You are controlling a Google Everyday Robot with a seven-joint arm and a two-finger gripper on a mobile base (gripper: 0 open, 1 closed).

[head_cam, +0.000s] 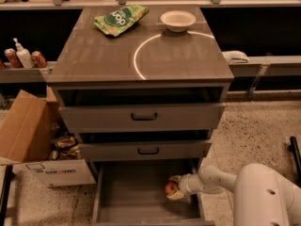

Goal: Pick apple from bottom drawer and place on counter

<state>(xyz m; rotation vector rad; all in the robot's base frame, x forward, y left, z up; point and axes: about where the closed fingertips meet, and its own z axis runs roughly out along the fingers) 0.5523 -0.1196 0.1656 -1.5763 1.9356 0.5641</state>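
The small red-and-yellow apple (170, 188) is held at the right side of the open bottom drawer (131, 192), just above its flat grey floor. My gripper (173, 188) reaches into the drawer from the right. Its pale fingers sit just behind and in front of the apple, closed against it. My white arm (263, 197) fills the lower right corner. The counter (103, 55) is the grey-brown cabinet top above, with a thin white arc marked on it.
A white bowl (178, 20) and a green chip bag (120, 19) sit at the back of the counter. Two upper drawers with black handles (144, 117) stand slightly open above the gripper. An open cardboard box (28, 135) stands on the floor at the left.
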